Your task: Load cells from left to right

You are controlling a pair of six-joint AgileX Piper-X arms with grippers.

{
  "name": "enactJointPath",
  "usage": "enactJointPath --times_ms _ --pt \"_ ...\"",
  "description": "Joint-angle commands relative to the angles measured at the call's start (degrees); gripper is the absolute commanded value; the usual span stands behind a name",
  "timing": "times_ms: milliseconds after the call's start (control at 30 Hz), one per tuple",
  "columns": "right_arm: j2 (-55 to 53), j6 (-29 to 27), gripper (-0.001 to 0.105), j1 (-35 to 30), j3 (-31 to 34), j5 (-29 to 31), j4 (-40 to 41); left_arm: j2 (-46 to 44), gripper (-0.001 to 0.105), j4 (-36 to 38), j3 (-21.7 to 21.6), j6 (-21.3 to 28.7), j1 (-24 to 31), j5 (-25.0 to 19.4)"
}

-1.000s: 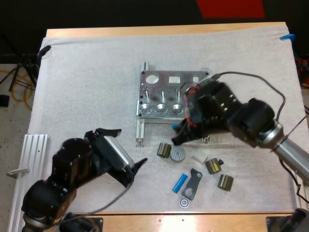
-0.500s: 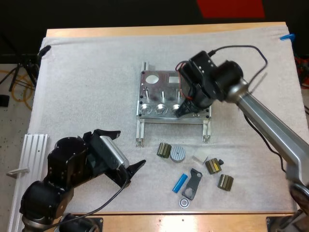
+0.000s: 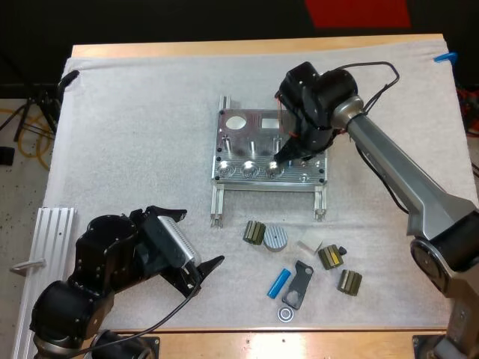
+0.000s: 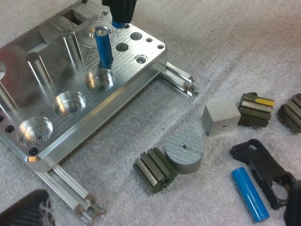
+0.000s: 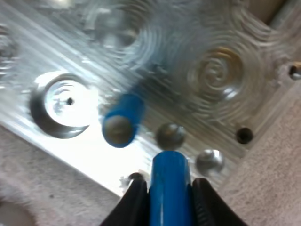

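The right gripper (image 3: 283, 158), fingers clamped on a blue piece (image 5: 169, 183), hangs above the central metal fixture (image 3: 262, 131) (likely to seat it beside the standing blue cell (image 4: 103, 44)); the left gripper (image 3: 202, 238) waits lower left, fingers apart, empty.

**A:** Robotics lab bench, we reckon?
**B:** Yep, we've got a machined metal fixture (image 3: 247, 142) under our right gripper (image 3: 278, 161), white mat (image 3: 135, 134) on a wooden table (image 3: 224, 48), aluminium rail (image 3: 45, 239) near our left gripper (image 3: 202, 236).
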Motion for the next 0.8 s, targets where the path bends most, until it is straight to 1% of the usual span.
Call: enactJointPath --times_ms 0,267,400,767 --pt "0.12 -0.74 0.0 -0.68 -0.68 -0.13 0.58 -0.34 0.097 0.12 -0.41 0.24 0.02 0.47" --pt "2.12 -0.74 0.0 -0.79 -0.43 -0.36 -0.79 -0.34 0.097 0.12 -0.41 0.48 0.02 0.47" --pt "3.31 -0.74 0.0 -0.79 -0.14 -1.89 -0.38 -0.34 0.097 0.12 -0.41 0.48 0.02 0.47" --pt "5.08 -0.74 0.0 -0.79 -0.14 -1.23 -0.58 -0.34 0.097 0.12 -0.41 0.48 0.02 0.47"
